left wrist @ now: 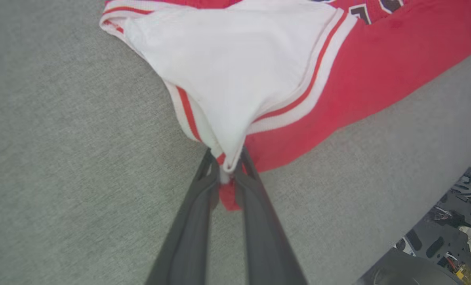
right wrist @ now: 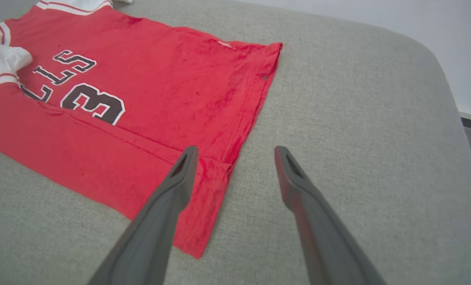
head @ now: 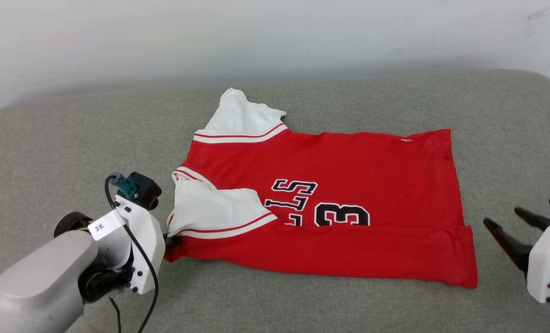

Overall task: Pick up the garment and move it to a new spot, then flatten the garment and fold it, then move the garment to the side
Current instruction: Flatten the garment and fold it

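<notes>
Judging by its creases and the way it lies, we take the garment [head: 372, 162] for a light, limp, thin cloth that will sag and fold on itself when lifted by one point, and may drag on the rough grey cushion [head: 302, 305] rather than slide; it lies spread in the middle of that cushion, its near long edge folded over and one white sleeve [head: 214, 208] laid across the chest. Our left gripper [left wrist: 226, 172] is pressed together on the corner by that sleeve, pinching white sleeve tip and red cloth alike, which seems a fair hold, though a second hold at the hem corner [head: 464, 263] on the right would keep it taut. Our right gripper [right wrist: 235, 152] stands spread beside that hem corner, and neither finger touches the cloth. The fold and sleeve cover part of the lettering [head: 321, 203]; how many layers the left pinch holds we cannot tell, and the neckline is hidden
</notes>
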